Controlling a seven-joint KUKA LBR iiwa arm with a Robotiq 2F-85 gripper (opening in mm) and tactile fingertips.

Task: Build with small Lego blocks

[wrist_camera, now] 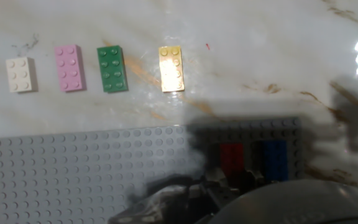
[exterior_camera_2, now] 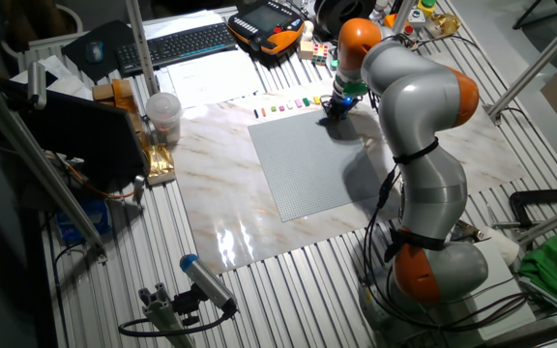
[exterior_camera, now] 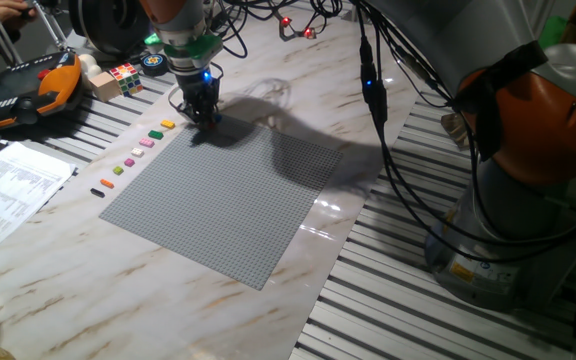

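Note:
The grey baseplate (exterior_camera: 228,195) lies on the marble table. A row of small Lego blocks runs along its left edge: yellow (exterior_camera: 167,124), green (exterior_camera: 155,134), pink (exterior_camera: 147,143), white (exterior_camera: 139,151), then several more down to a black one (exterior_camera: 97,192). My gripper (exterior_camera: 204,116) stands low over the plate's far corner, next to the yellow block. In the hand view, a red block (wrist_camera: 232,157) and a blue block (wrist_camera: 275,158) sit on the plate (wrist_camera: 73,174) near its corner, just beyond my blurred gripper (wrist_camera: 232,179). Yellow (wrist_camera: 171,68), green (wrist_camera: 112,69), pink (wrist_camera: 69,68) and white (wrist_camera: 21,74) blocks lie beyond the edge. The jaw opening is hidden.
A multicoloured puzzle cube (exterior_camera: 125,76) and an orange-black pendant (exterior_camera: 28,90) lie behind the block row. Papers (exterior_camera: 8,190) lie at the left. A keyboard (exterior_camera_2: 177,43) and a cup (exterior_camera_2: 162,116) stand off the marble. The arm's cables (exterior_camera: 378,110) hang over the right side.

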